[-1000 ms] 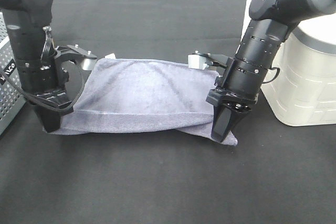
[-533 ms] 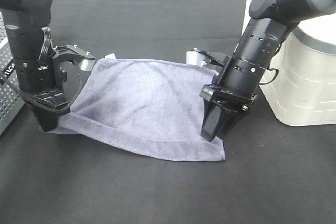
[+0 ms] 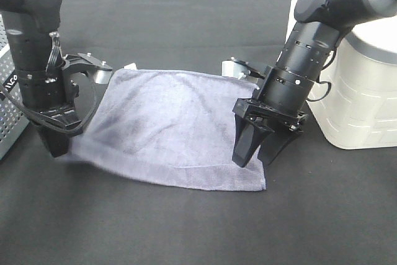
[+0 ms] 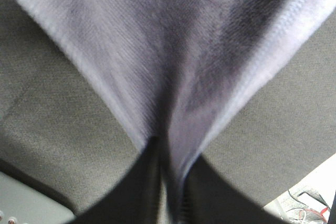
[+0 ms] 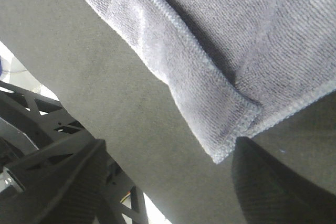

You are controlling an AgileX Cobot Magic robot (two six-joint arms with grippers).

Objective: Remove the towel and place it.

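**Fig. Towel laid out, one corner free.** A black fabric tabletop [image 3: 186, 234] fills the exterior high view and is bare along the bottom of the frame.

Above that strip lies the towel [image 3: 167, 122], spread nearly flat at frame centre. Its stitched near hem runs from lower left to lower right.

At lower left, the left tool [image 3: 57, 147] is clamped on the towel's near corner. The left wrist view shows cloth gathered into a pleat and pinched between the dark fingers [image 4: 131, 192].

At lower right, the right tool [image 3: 253, 161] stands with its fingers apart, straddling the opposite near corner and holding nothing. In the right wrist view, that hemmed corner [image 5: 226, 129] lies loose on the tabletop between the two fingers.

Farther back, the towel's far edge lies free on the tabletop, with a small white tag [image 3: 129, 66] at the upper-left corner. A white container [image 3: 366, 91] stands at the right edge and a perforated metal box [image 3: 9, 110] at the left.

Judged step: setting the towel down. To finish it cleanly:

- **Left corner:** bring it low onto the tabletop before the fingers part, so the pleat relaxes flat.
- **Withdrawal:** each tool should rise straight up, since a sideways exit could catch the hem and drag a fold.
- **Far edge:** it already lies free on the tabletop, so it can stay as it is.
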